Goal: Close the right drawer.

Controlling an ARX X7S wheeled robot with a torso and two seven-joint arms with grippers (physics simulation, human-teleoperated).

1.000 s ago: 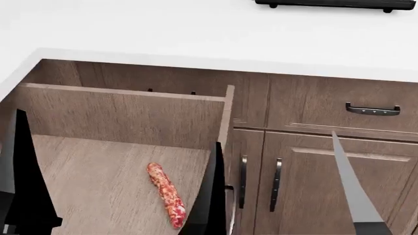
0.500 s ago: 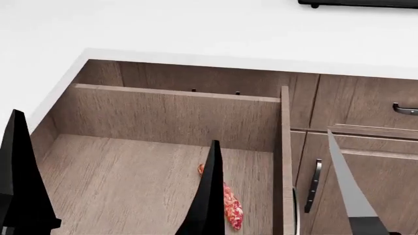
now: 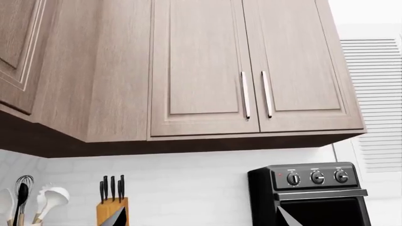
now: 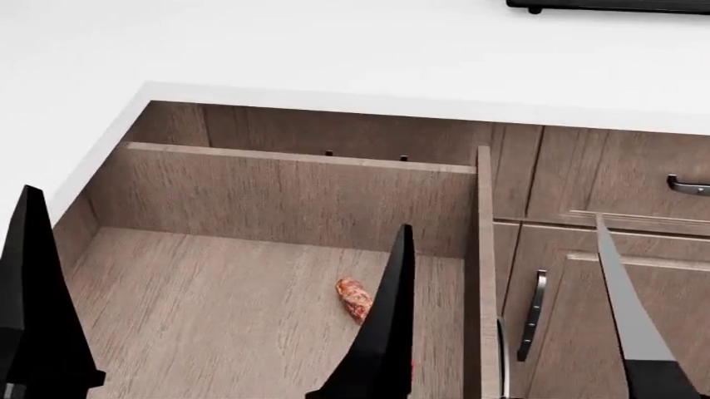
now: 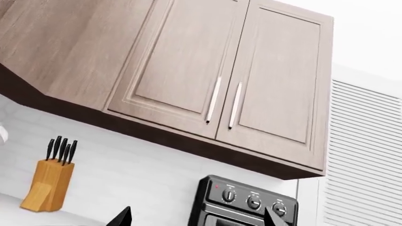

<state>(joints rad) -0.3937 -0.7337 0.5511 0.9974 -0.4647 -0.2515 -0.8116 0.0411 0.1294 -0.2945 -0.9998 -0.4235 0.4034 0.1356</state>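
Observation:
The right drawer [image 4: 222, 291] stands pulled far out under the white counter, a deep brown wood-grain box; its front panel and handle are below the head view's edge. A reddish sausage [image 4: 352, 298] lies on its floor. My right gripper [image 4: 501, 223] is open over the drawer's right side wall, one dark finger [image 4: 383, 341] above the floor and one grey finger [image 4: 633, 316] before the cabinet door. Only one finger [image 4: 33, 307] of the left gripper shows here, at the drawer's left. Both wrist views point up at the wall, where the left gripper [image 3: 199, 212] and right gripper [image 5: 197, 209] are open and empty.
A closed matching drawer front with a dark handle [image 4: 687, 186] sits to the right, above a cabinet door with a vertical handle [image 4: 533, 314]. White counter [image 4: 332, 50] runs behind. Wrist views show upper cabinets [image 3: 207, 70], a knife block [image 5: 47, 183] and a black oven [image 3: 314, 197].
The head view first swung so the drawer slid rightward in frame. Since then my right gripper's two fingers have shifted right, covering more of the sausage. The left finger stayed put.

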